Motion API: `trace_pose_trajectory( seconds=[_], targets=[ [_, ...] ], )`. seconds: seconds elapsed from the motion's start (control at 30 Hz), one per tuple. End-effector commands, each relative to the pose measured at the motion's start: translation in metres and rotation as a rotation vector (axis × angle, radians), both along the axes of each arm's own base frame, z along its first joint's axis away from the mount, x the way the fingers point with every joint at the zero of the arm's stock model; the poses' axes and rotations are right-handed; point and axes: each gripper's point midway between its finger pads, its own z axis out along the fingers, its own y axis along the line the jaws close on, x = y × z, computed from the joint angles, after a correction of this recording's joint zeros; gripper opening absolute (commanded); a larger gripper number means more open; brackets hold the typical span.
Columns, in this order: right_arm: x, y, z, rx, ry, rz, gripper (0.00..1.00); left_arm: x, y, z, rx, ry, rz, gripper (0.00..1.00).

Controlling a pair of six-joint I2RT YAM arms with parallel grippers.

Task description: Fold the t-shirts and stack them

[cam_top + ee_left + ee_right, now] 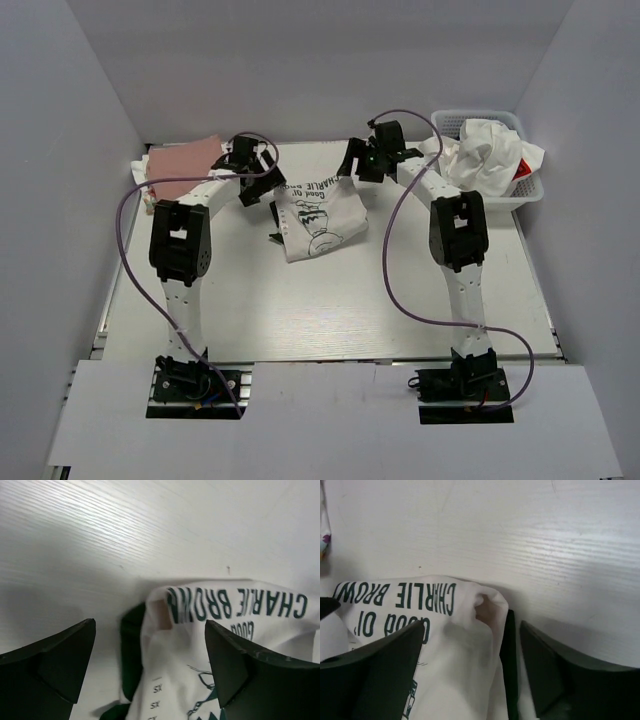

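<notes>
A white t-shirt [322, 217] with dark green lettering and green sleeve edges lies partly folded at the table's middle. My left gripper [262, 190] is open over its far left corner; in the left wrist view the gripper [150, 652] straddles the white cloth [182, 655] and a green sleeve edge [131, 647]. My right gripper [358, 166] is open over the far right corner; in the right wrist view the gripper [472, 652] straddles the cloth [457, 665] and a green edge [508, 650]. Neither gripper pinches the cloth.
A pink t-shirt [182, 161] lies folded at the far left. A white mesh basket [488, 114] at the far right holds a crumpled white shirt [485, 150] with a red mark [524, 172]. Grey walls enclose the table on three sides.
</notes>
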Motion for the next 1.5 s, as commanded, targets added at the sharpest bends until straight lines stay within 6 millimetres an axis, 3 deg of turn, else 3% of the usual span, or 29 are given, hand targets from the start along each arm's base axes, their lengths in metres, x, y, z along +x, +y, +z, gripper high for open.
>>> trace_pose_trajectory(
  seconds=[0.0, 0.03, 0.07, 0.1, 0.13, 0.17, 0.2, 0.23, 0.3, 0.33, 0.43, 0.47, 0.53, 0.57, 0.63, 0.67, 0.7, 0.8, 0.9, 1.0, 1.1, 1.13, 1.17, 1.2, 1.27, 1.37, 1.4, 1.43, 1.47],
  targets=[
    [0.01, -0.002, 0.097, -0.007, -0.231, 0.072, 0.87, 0.004, 0.016, 0.036, -0.005, -0.035, 0.056, 1.0],
    [0.001, -0.004, 0.089, -0.028, -0.21, 0.087, 0.9, 0.005, 0.016, 0.044, -0.011, -0.059, 0.056, 1.0],
    [-0.013, -0.006, 0.12, -0.02, -0.251, 0.093, 0.9, 0.003, 0.016, 0.069, -0.025, -0.113, 0.056, 1.0],
    [-0.021, -0.006, 0.124, -0.019, -0.251, 0.101, 0.9, -0.004, 0.01, 0.07, -0.027, -0.118, 0.043, 1.0],
    [-0.046, -0.004, 0.114, -0.006, -0.218, 0.148, 0.9, -0.005, 0.003, 0.081, -0.038, -0.158, 0.012, 1.0],
    [-0.052, -0.004, 0.099, 0.0, -0.186, 0.162, 0.9, -0.006, -0.001, 0.092, -0.062, -0.187, -0.006, 1.0],
    [-0.07, 0.0, 0.136, 0.041, -0.244, 0.192, 0.9, -0.015, -0.014, 0.091, -0.084, -0.189, -0.056, 1.0],
    [-0.096, -0.002, 0.1, 0.044, -0.144, 0.22, 0.9, -0.019, -0.026, 0.097, -0.123, -0.208, -0.102, 1.0],
    [-0.114, 0.0, 0.127, 0.1, -0.214, 0.247, 0.9, -0.022, -0.046, 0.104, -0.187, -0.235, -0.178, 1.0],
    [-0.135, -0.005, 0.101, 0.106, -0.146, 0.244, 0.9, -0.024, -0.056, 0.099, -0.199, -0.226, -0.205, 1.0],
    [-0.154, 0.006, 0.098, 0.201, -0.149, 0.32, 0.9, -0.019, -0.085, 0.085, -0.247, -0.207, -0.285, 1.0],
    [-0.168, 0.016, 0.098, 0.257, -0.152, 0.401, 0.9, -0.011, -0.088, 0.07, -0.244, -0.192, -0.283, 1.0],
    [-0.163, 0.021, 0.086, 0.304, -0.18, 0.429, 0.9, -0.01, -0.093, 0.051, -0.269, -0.139, -0.281, 1.0],
    [-0.171, 0.026, 0.083, 0.352, -0.155, 0.484, 0.9, -0.008, -0.087, 0.041, -0.279, -0.118, -0.278, 1.0],
    [-0.162, 0.025, 0.046, 0.371, -0.039, 0.444, 0.9, -0.007, -0.081, 0.014, -0.288, -0.063, -0.241, 1.0],
    [-0.153, 0.026, 0.045, 0.368, -0.04, 0.422, 0.9, -0.002, -0.066, 0.007, -0.252, -0.056, -0.19, 1.0],
    [-0.147, 0.024, 0.019, 0.354, 0.024, 0.371, 0.9, -0.009, -0.06, -0.011, -0.226, -0.011, -0.167, 1.0],
    [-0.137, 0.005, -0.049, 0.292, 0.192, 0.216, 0.9, -0.013, -0.036, -0.033, -0.17, 0.031, -0.096, 1.0],
    [-0.158, -0.015, -0.099, 0.283, 0.361, 0.101, 0.9, -0.021, -0.014, -0.055, -0.14, 0.085, -0.034, 1.0],
    [-0.158, -0.019, -0.09, 0.283, 0.328, 0.069, 0.9, -0.016, -0.013, -0.055, -0.168, 0.072, -0.028, 1.0],
    [-0.16, -0.016, -0.064, 0.22, 0.286, 0.113, 0.9, 0.005, -0.025, -0.027, -0.202, -0.019, -0.089, 1.0],
    [-0.157, -0.014, -0.043, 0.209, 0.225, 0.13, 0.9, 0.016, -0.031, -0.007, -0.219, -0.066, -0.121, 1.0],
    [-0.163, -0.012, -0.037, 0.19, 0.21, 0.153, 0.9, 0.019, -0.033, 0.002, -0.219, -0.08, -0.14, 1.0],
    [-0.162, -0.009, 0.001, 0.197, 0.119, 0.17, 0.9, 0.021, -0.04, 0.012, -0.207, -0.108, -0.187, 1.0],
    [-0.157, -0.006, 0.021, 0.158, 0.015, 0.184, 0.9, 0.028, -0.051, 0.05, -0.201, -0.187, -0.238, 1.0],
    [-0.135, -0.001, 0.075, 0.221, -0.139, 0.188, 0.9, 0.027, -0.057, 0.075, -0.205, -0.259, -0.249, 1.0],
    [-0.124, 0.001, 0.076, 0.229, -0.16, 0.184, 0.9, 0.026, -0.055, 0.086, -0.209, -0.28, -0.238, 1.0],
    [-0.105, 0.007, 0.107, 0.248, -0.233, 0.188, 0.9, 0.021, -0.054, 0.08, -0.206, -0.262, -0.236, 1.0],
    [-0.098, 0.012, 0.1, 0.26, -0.212, 0.195, 0.9, 0.022, -0.054, 0.078, -0.208, -0.272, -0.237, 1.0]
  ],
)
